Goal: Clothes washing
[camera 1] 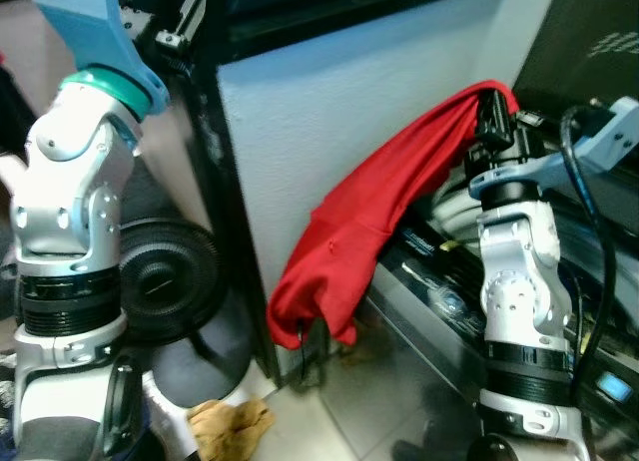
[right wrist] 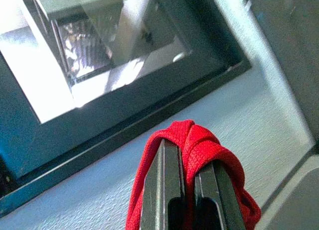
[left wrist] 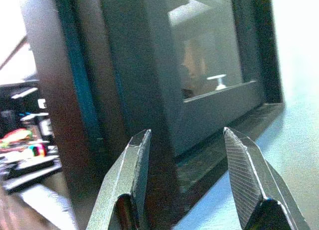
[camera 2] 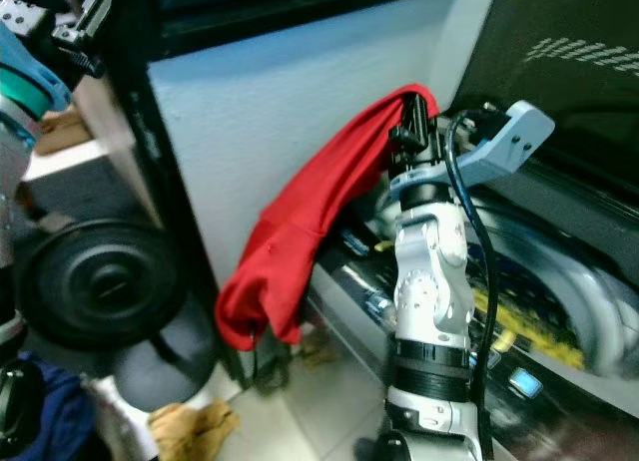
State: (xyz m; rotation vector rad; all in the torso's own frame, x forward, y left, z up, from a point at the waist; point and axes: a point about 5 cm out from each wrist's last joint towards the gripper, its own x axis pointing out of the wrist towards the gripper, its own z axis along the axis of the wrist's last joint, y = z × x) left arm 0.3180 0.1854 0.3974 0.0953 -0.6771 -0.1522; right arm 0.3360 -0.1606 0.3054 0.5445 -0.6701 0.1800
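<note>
1. The red garment (camera 1: pixel 369 222) is soft and limp; it looks light, judging by how loosely it drapes. It has no stiffness to steer by, so it will sag and swing from whatever point holds it. It is not fragile, and the knit looks grippy rather than slick.

2. The right hand (right wrist: pixel 188 175) is closed on a bunched fold at the garment's upper end, red cloth wrapped over and between its two black fingers. A pinch on gathered cloth like this looks secure; a single thin layer would be more likely to slip.

3. The garment hangs in the air in front of the white wall (camera 1: pixel 329 92), its top pinched up high beside the open washing machine (camera 2: pixel 559 291) on the robot's right, and its free end dangling low above the tiled floor (camera 1: pixel 329 421).

4. Its long axis runs slantwise, from the held end at upper right down to the loose hem at lower left.

5. I judge that the trailing lower end may catch on the machine's rim during loading.

6. The left hand (left wrist: pixel 184 185) is raised, its fingers spread apart and holding nothing, facing a dark window frame (left wrist: pixel 149 80).
</note>
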